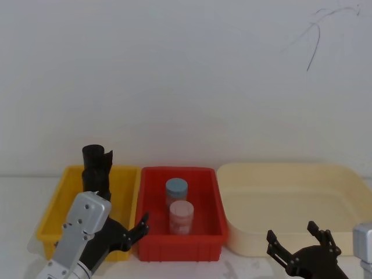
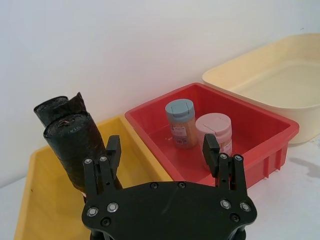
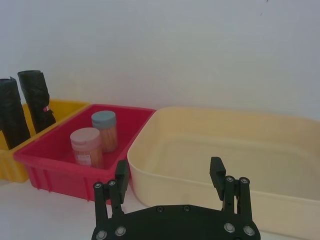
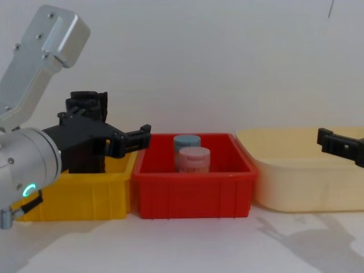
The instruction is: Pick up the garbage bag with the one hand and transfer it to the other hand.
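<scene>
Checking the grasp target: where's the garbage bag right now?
Left wrist view: the garbage bag stands in the yellow bin, robot's left, beside the ragged-topped roll, just ahead of the left gripper.

No writing can be read anywhere; the label on the blue-lidded jar (image 2: 180, 127) is too small to tell.

The white counter (image 4: 187, 250) carries three open containers in a row before the wall. A red bin (image 4: 193, 196) stands in the middle. A yellow bin (image 4: 85, 199) sits close against the red bin's left side, and a wider cream tub (image 4: 296, 187) sits just beside its right.
</scene>
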